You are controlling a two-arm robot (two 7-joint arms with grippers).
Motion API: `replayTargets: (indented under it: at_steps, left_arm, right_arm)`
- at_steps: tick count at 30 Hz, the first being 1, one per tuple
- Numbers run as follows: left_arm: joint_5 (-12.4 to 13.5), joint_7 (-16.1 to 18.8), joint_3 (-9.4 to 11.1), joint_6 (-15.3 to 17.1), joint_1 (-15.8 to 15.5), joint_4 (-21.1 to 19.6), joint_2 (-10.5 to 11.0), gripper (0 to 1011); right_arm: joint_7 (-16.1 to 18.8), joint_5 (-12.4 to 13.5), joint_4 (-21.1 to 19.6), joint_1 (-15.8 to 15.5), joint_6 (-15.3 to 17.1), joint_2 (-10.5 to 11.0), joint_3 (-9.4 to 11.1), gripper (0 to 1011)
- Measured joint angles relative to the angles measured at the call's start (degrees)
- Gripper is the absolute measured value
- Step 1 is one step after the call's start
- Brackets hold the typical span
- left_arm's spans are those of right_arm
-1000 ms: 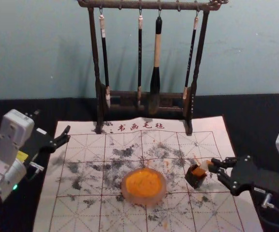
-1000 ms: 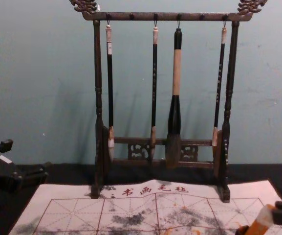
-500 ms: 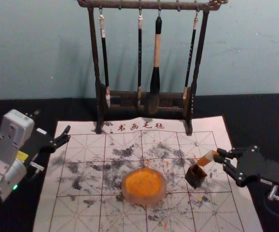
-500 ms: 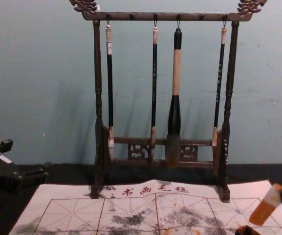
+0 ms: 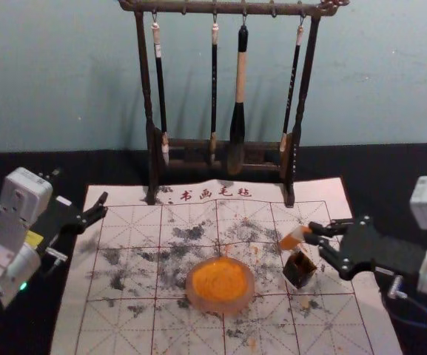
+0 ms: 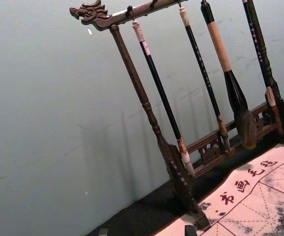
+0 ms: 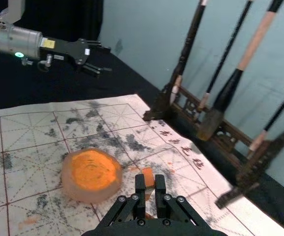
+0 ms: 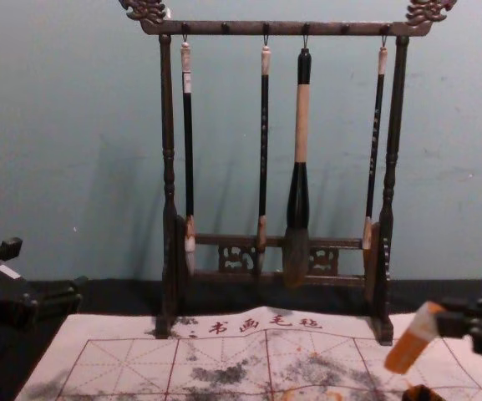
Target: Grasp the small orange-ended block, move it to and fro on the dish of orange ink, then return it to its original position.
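Note:
My right gripper (image 5: 318, 235) is shut on the upper, white end of the small block (image 5: 292, 238), whose orange end tilts down and toward the left. The block hangs beside and above the small dark open box (image 5: 300, 270). In the right wrist view, the block (image 7: 148, 178) sits between the tips of my right gripper (image 7: 150, 183). The round dish (image 5: 251, 285) of orange ink (image 5: 219, 279) rests on the mat, left of the box. My left gripper (image 5: 105, 206) is parked open over the mat's far left edge.
A dark wooden rack (image 5: 292, 166) with several hanging brushes stands at the back of the gridded, ink-stained mat (image 5: 124, 325). The large brush (image 8: 297, 209) hangs right of the rack's middle. Behind it all is a pale wall (image 8: 73, 125).
My right gripper has raised the block out of the dark box and carried it left. The left arm has stayed where it was.

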Motion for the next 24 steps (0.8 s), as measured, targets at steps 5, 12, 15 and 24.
replayTargets:
  at_steps: [5,12,15,24]
  left_arm:
    - [0.0,0.0,0.0,0.0,0.0,0.0,0.0,1001]
    - [0.0,0.0,0.0,0.0,0.0,0.0,0.0,1001]
    - [0.0,0.0,0.0,0.0,0.0,0.0,0.0,1001]
    - [0.0,0.0,0.0,0.0,0.0,0.0,0.0,1001]
  right_arm:
    - [1.3,-0.8,1.6,2.5,0.0,-1.3,-1.9,91]
    - [3.0,-1.7,3.9,5.9,-0.2,-3.4,-5.0,90]
    - [3.5,-1.9,4.5,6.8,-0.2,-3.8,-5.9,91]
    - [5.6,-2.6,5.7,9.3,0.0,-4.6,-9.2,91]
